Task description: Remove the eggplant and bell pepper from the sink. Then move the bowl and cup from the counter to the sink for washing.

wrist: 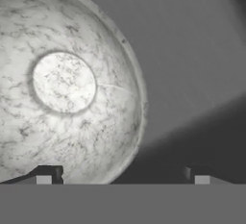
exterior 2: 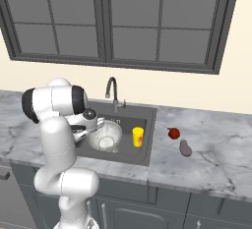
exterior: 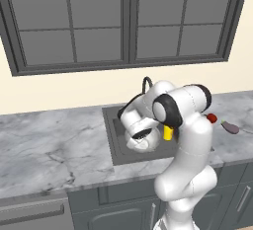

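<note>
— Where do we stand on the sink job?

— From what I see, it looks close to finished. The eggplant (exterior 2: 185, 147) and the pepper (exterior 2: 173, 133) both lie on the desk (exterior 2: 216, 149) to the right of the sink (exterior 2: 147, 139), the pepper nearer the back wall, the eggplant just beside it toward the front edge. Neither is in the basin.

— And the dishes?

— The cup (exterior 2: 138, 136) stands upright inside the sink, toward its right wall. The bowl (exterior 2: 105, 136) sits in the left part of the basin, mouth up, apart from the cup. From the hand camera I look straight down into the bowl (wrist: 67, 93); its round base is plain to see, with dark sink floor beside it.

— Is the hand holding it?

— I don't think so. The hand (wrist: 120, 174) is spread wide, one fingertip over the bowl's rim area and the other over bare sink floor, and I see nothing pinched between them. In the right base camera the hand (exterior 2: 88, 125) hangs at the bowl's left rim, low in the basin. Whether a fingertip touches the rim, I cannot tell.

— So what is left?

— My reading: all four things are where the task wants them. What remains is to lift the arm out of the sink without knocking the bowl. The faucet (exterior 2: 112, 93) stands at the back edge, so I would rise straight up.
</note>
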